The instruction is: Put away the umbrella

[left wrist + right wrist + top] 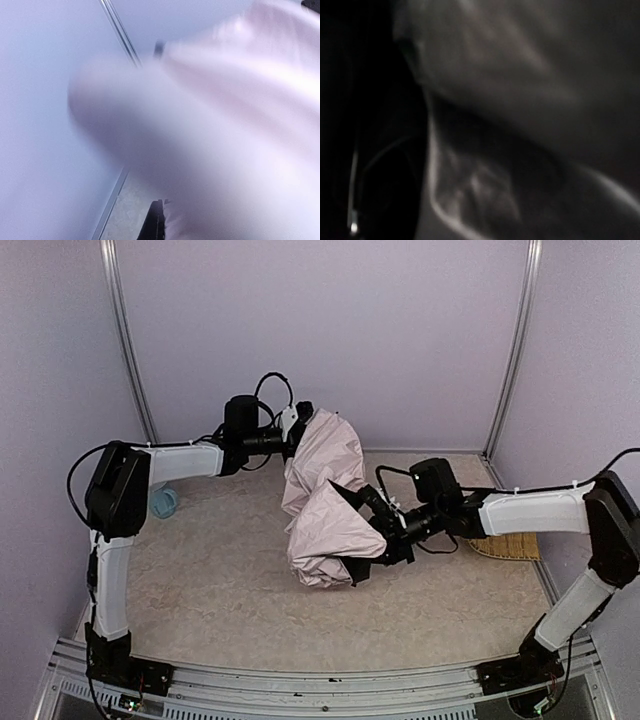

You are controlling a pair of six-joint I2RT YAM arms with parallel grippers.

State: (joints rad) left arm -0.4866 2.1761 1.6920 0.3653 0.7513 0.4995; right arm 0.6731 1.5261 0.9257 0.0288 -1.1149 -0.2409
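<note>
The pale pink umbrella (325, 510), half collapsed with its black lining showing, hangs slanted between my two grippers above the table's middle. My left gripper (300, 428) holds its upper far end, shut on the fabric. In the left wrist view blurred pink umbrella cloth (240, 100) covers the middle and right of the frame beside one black finger (157, 222). My right gripper (385, 530) is pushed into the lower bundle from the right, its fingertips buried in the folds. The right wrist view shows only dark umbrella lining (520, 75) close up, with the jaws hidden.
A woven straw mat (505, 545) lies at the right under the right forearm. A light blue object (165, 503) sits at the left behind the left arm. Pale walls with metal posts (128, 340) close off the back and sides.
</note>
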